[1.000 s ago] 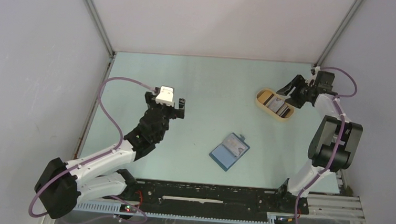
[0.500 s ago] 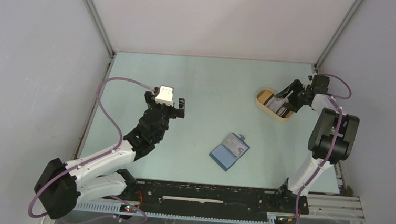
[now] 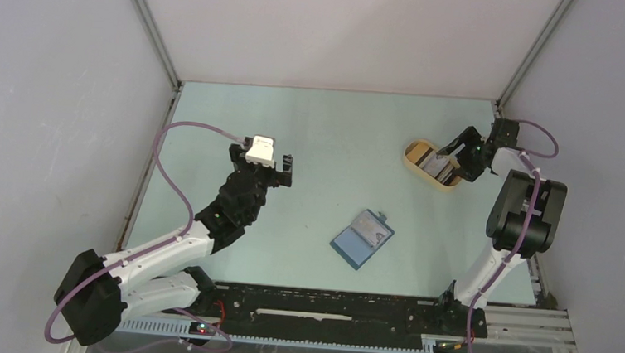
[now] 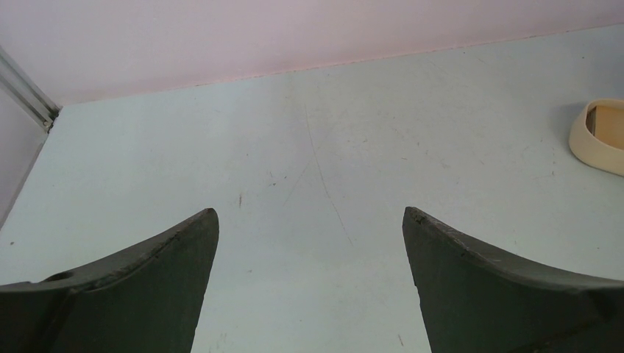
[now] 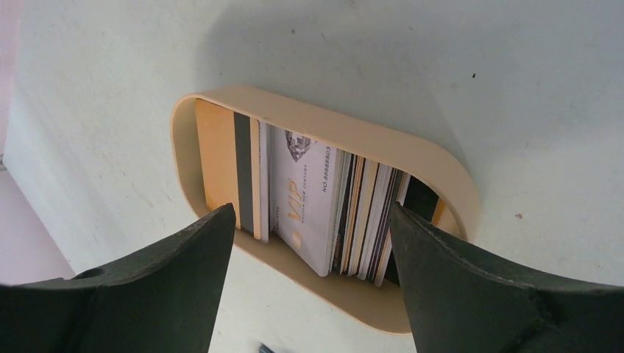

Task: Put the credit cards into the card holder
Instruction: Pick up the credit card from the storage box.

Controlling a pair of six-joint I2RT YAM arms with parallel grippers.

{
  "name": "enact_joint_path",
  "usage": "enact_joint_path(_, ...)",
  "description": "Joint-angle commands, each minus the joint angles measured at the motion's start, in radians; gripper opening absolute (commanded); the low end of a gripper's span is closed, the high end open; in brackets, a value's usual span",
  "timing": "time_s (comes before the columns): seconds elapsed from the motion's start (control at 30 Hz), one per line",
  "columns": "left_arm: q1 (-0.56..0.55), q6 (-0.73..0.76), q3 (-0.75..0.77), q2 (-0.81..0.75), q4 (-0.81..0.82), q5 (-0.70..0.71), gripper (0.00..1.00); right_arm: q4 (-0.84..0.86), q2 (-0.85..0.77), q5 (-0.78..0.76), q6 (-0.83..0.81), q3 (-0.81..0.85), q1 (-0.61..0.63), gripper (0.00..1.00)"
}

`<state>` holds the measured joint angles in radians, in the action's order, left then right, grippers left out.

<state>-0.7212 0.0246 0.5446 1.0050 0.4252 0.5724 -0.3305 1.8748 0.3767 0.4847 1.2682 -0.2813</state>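
Note:
The credit cards (image 5: 324, 209) stand on edge in a tan oval tray (image 5: 338, 132), a whitish one lettered VIP in front; they show as a grey stack in the top view (image 3: 438, 165). The teal-blue card holder (image 3: 361, 238) lies open mid-table with a pale card on its pocket. My right gripper (image 5: 313, 213) is open just above the tray, its jaws either side of the stack, touching nothing; it shows in the top view (image 3: 466, 160) at the tray's right end. My left gripper (image 4: 309, 217) is open and empty over bare table at the left (image 3: 261, 166).
The tray (image 3: 432, 164) sits at the back right near the right wall; its edge shows in the left wrist view (image 4: 600, 136). Grey walls close in the table on three sides. A black rail (image 3: 325, 310) runs along the near edge between the arm bases.
My right gripper has come down and slightly left over the tray's cards, still open. The left arm and the card holder have not moved.

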Motion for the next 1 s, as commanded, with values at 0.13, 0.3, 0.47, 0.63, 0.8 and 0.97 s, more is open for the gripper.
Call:
enact_joint_path(0.13, 0.005, 0.004, 0.008, -0.019, 0.035, -0.002, 1.0, -0.013, -0.032, -0.137, 0.069, 0.021, 0.052, 0.88)
enact_joint_path(0.3, 0.006, 0.005, 0.008, -0.02, 0.035, -0.003, 1.0, -0.055, -0.012, -0.239, 0.078, 0.066, 0.089, 0.95)
enact_joint_path(0.47, 0.005, 0.004, 0.005, -0.022, 0.037, -0.003, 1.0, -0.077, -0.026, -0.28, 0.074, 0.076, 0.106, 0.98)
enact_joint_path(0.63, 0.005, 0.004, 0.004, -0.023, 0.038, -0.003, 1.0, -0.095, -0.029, -0.298, 0.074, 0.076, 0.101, 0.98)
enact_joint_path(0.8, 0.006, 0.004, 0.005, -0.022, 0.039, -0.003, 1.0, -0.11, -0.016, -0.288, 0.075, 0.076, 0.085, 0.99)
enact_joint_path(0.97, 0.006, 0.005, 0.004, -0.023, 0.038, -0.005, 1.0, -0.104, -0.001, -0.274, 0.067, 0.076, 0.083, 0.99)
